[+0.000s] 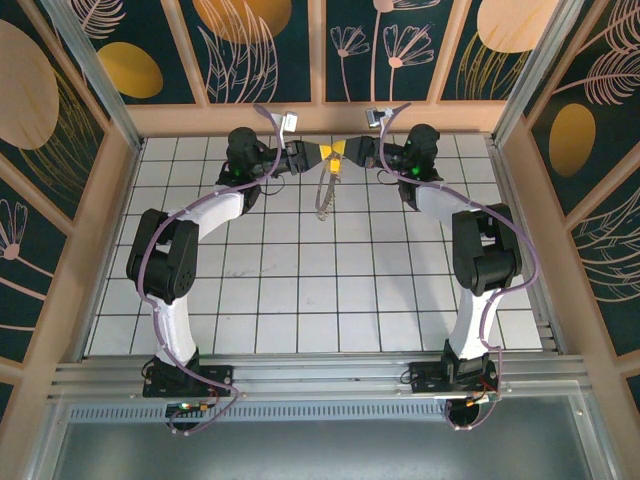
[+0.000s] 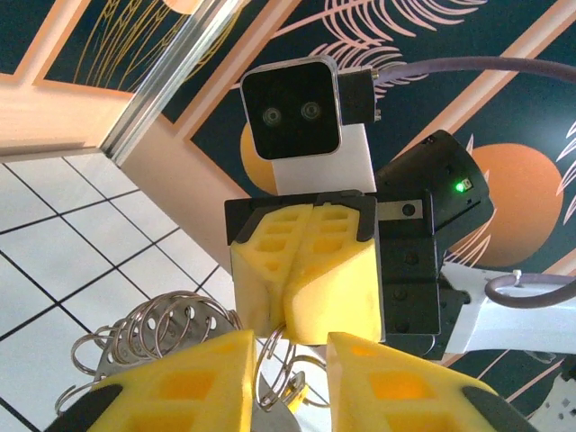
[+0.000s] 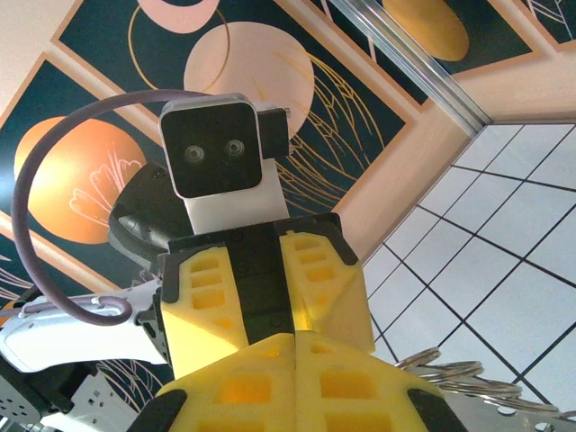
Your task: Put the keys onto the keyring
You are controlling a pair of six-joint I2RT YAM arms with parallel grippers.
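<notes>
At the far middle of the table, my left gripper (image 1: 325, 151) and right gripper (image 1: 346, 149) meet tip to tip. The silvery keyring (image 1: 323, 195) hangs down from them. In the left wrist view, my right gripper (image 2: 286, 315) is shut and pinches a wire loop of the keyring (image 2: 274, 341). That loop passes through the gap of my open left gripper (image 2: 290, 364). A small key (image 2: 295, 392) with a yellow head hangs low in the gap. More silver coils (image 2: 144, 331) bunch at the left. In the right wrist view, my right gripper (image 3: 295, 360) is shut, facing the parted left gripper (image 3: 270, 331).
The white tiled floor (image 1: 320, 290) spreads between the arms. A wooden wall (image 1: 320, 118) with a patterned panel stands right behind the grippers. Side walls close in left and right. Silver rings (image 3: 468, 378) show beside my right fingers.
</notes>
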